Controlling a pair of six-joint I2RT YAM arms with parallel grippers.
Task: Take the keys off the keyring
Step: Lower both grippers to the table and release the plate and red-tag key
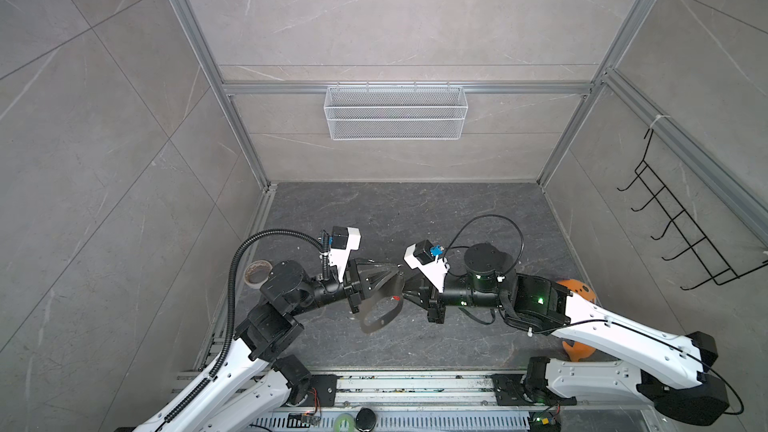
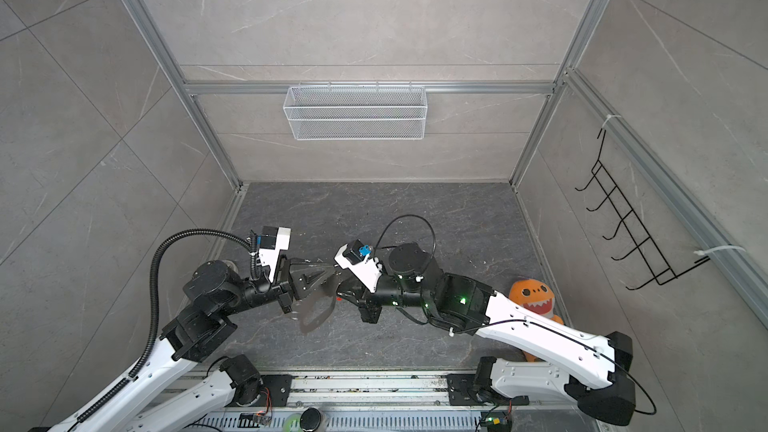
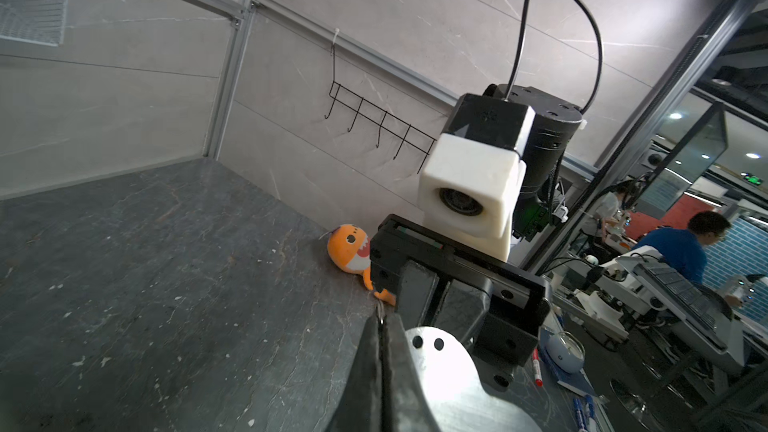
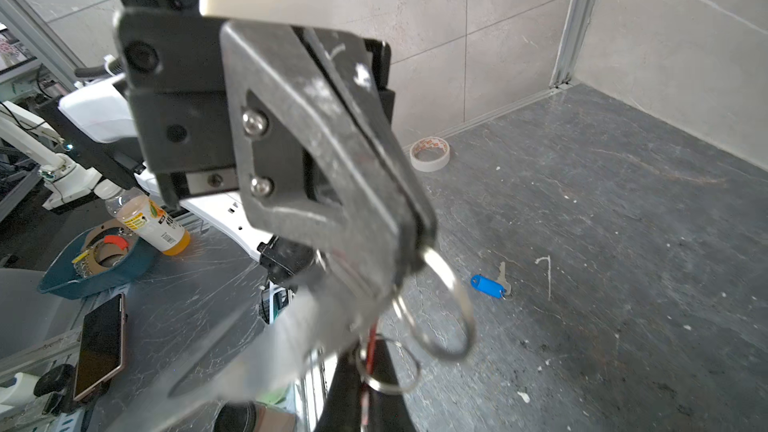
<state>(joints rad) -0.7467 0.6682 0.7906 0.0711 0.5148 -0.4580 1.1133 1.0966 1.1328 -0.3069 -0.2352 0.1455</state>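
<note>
Both grippers meet above the middle of the floor with the keyring between them. My left gripper point(image 1: 398, 274) point(image 3: 381, 320) is shut on one silver ring of the keyring point(image 4: 453, 309); the right wrist view shows its grey fingers point(image 4: 332, 151) clamped together. The flat grey tag point(image 1: 382, 311) point(image 3: 449, 376) hangs blurred below them. My right gripper point(image 1: 406, 285) point(image 4: 367, 351) is shut on the red key point(image 4: 371, 336), seen edge-on and threaded through a second ring point(image 4: 392, 365). A blue key point(image 4: 489, 285) lies loose on the floor, off the rings.
A tape roll point(image 1: 257, 274) point(image 4: 430, 153) lies by the left wall. An orange plush toy point(image 2: 534, 297) point(image 3: 349, 249) sits behind the right arm. A wire mesh basket point(image 1: 395, 112) hangs on the back wall and a black hook rack point(image 1: 681, 226) on the right wall.
</note>
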